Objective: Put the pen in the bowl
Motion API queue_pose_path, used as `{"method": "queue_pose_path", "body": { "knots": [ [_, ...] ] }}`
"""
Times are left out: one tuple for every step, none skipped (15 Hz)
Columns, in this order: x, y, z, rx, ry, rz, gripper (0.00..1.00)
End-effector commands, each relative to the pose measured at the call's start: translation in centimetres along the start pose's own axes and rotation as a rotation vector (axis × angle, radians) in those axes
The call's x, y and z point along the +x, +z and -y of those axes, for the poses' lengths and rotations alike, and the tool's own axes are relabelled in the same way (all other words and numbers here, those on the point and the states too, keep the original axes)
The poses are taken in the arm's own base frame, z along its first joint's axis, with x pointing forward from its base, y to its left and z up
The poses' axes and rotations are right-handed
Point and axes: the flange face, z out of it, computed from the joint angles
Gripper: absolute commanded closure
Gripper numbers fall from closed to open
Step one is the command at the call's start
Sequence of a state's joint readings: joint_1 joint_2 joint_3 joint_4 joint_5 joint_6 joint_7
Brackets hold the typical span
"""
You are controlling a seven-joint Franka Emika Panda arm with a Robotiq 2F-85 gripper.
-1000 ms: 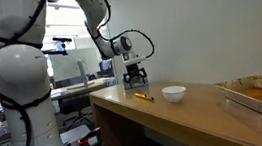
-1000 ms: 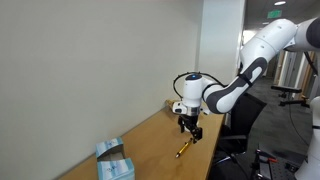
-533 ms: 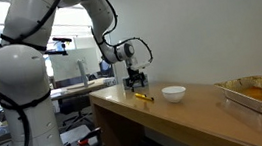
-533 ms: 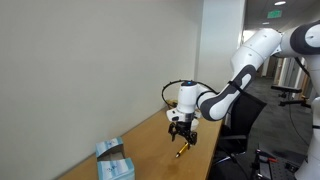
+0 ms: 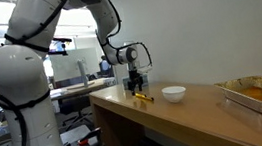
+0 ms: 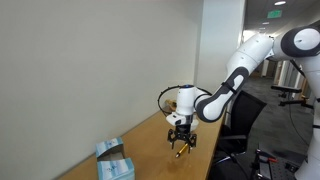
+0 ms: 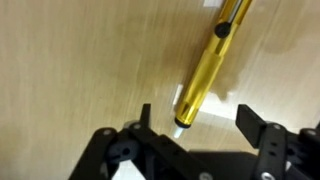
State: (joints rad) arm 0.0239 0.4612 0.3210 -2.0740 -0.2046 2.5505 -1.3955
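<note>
The yellow pen (image 7: 208, 72) lies flat on the wooden table; it also shows in both exterior views (image 5: 145, 97) (image 6: 182, 148). My gripper (image 7: 197, 122) is open, low over the pen, with its near end between the two fingers and no contact visible. In the exterior views the gripper (image 5: 138, 88) (image 6: 181, 143) hangs just above the pen. The small white bowl (image 5: 175, 94) stands on the table a short way from the pen, empty. The bowl is out of view in the wrist view.
A silver foil tray (image 5: 257, 96) with a dark object inside stands at the table's far end. A blue-and-white packet (image 6: 113, 162) lies on the table. The table edge (image 5: 125, 109) runs close to the pen. A wall backs the table.
My gripper has come down and shifted toward the pen over the last second, from well above the table to just over it. The pen and bowl have not moved.
</note>
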Motion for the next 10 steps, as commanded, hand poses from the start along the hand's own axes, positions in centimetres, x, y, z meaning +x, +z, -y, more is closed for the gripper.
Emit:
{"method": "queue_pose_path", "body": {
  "knots": [
    [-0.7,0.1,-0.7,-0.006,0.054,-0.018,0.16],
    [-0.9,0.1,-0.9,-0.006,0.063,-0.018,0.16],
    [-1.2,0.0,-1.1,-0.005,0.079,-0.018,0.26],
    [-1.3,0.0,-1.3,-0.004,0.088,-0.019,0.43],
    [-1.5,-0.1,-1.4,-0.006,0.094,-0.021,0.49],
    [-1.5,-0.1,-1.5,-0.006,0.095,-0.022,0.58],
    [-1.6,0.1,-1.5,-0.003,0.097,-0.020,0.66],
    [-1.7,0.2,-1.6,0.000,0.101,-0.019,0.74],
    [-1.8,0.4,-1.6,0.006,0.109,-0.018,0.81],
    [-2.0,0.7,-1.5,0.016,0.117,-0.016,0.88]
  ]
}}
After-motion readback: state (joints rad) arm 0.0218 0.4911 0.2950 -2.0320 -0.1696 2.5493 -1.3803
